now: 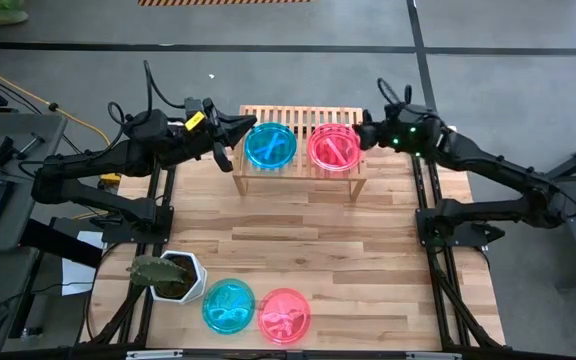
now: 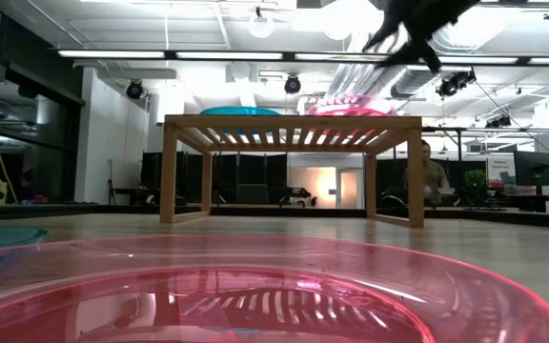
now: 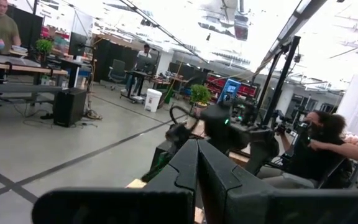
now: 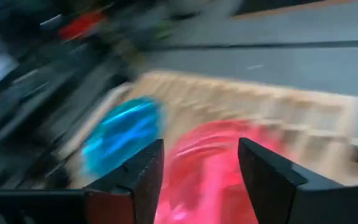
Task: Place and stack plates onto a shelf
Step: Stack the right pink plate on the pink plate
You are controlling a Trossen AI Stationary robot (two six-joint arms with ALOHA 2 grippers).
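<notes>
The light-wood shelf (image 1: 298, 180) stands at the table's far middle. A teal stack of plates (image 1: 270, 146) rests on the left of its slatted top and a pink stack (image 1: 333, 148) on the right; the low view shows them as a teal stack (image 2: 239, 110) and a pink stack (image 2: 351, 108). One teal plate (image 1: 228, 305) and one pink plate (image 1: 285, 315) lie flat at the near edge. My left gripper (image 1: 230, 135) (image 3: 197, 149) is shut, just left of the teal stack. My right gripper (image 1: 361, 130) (image 4: 201, 152) is open, above the pink stack's right rim.
A white hexagonal plant pot (image 1: 176, 276) stands near the table's near-left corner, beside the teal plate. Bare wood lies between the shelf and the near plates. Beyond the table people sit or stand, one of them a person (image 2: 432, 176) behind the shelf.
</notes>
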